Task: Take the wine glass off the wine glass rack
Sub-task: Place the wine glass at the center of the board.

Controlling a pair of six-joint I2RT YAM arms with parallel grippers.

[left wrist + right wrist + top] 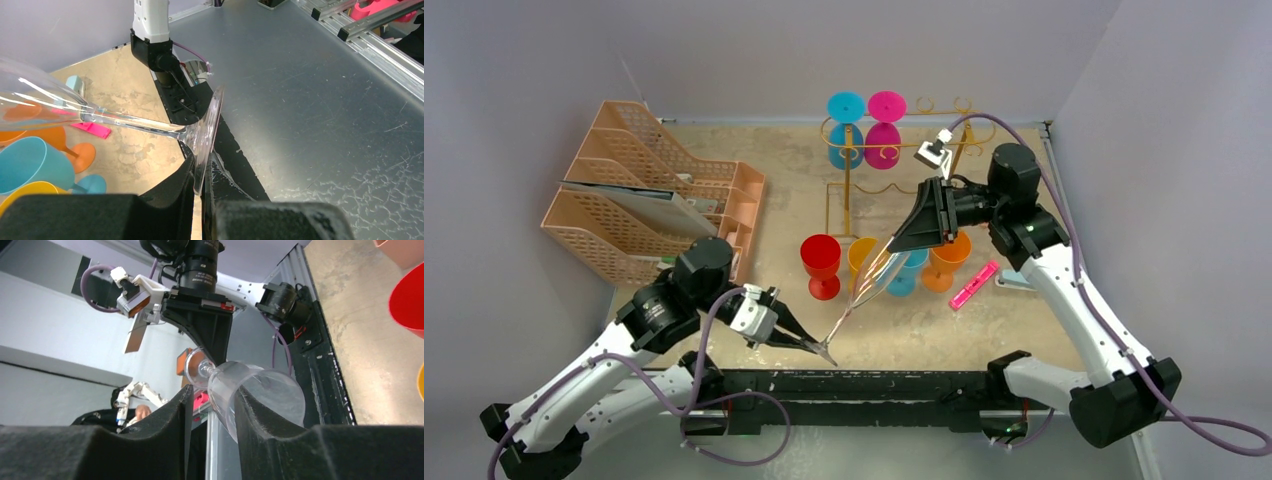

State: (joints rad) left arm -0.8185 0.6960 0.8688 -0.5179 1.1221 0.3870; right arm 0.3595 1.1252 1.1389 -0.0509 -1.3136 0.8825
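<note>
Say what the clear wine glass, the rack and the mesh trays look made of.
The wine glass: clear glass or hard plastic, glossy; see-through, with bright highlights. The rack: thin metal wire with a gold finish, it seems. The trays: peach plastic, matte, moulded mesh.

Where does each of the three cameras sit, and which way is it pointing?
Top: above and behind the arms, looking down on the table, rack and wine glass; both arms show.
Left wrist: on the left arm, looking past the left jaws, shut on the glass's foot, towards the right arm.
Right wrist: on the right arm, looking past the right jaws, either side of the bowl, towards the left arm.
Shared: all three see the wine glass.
</note>
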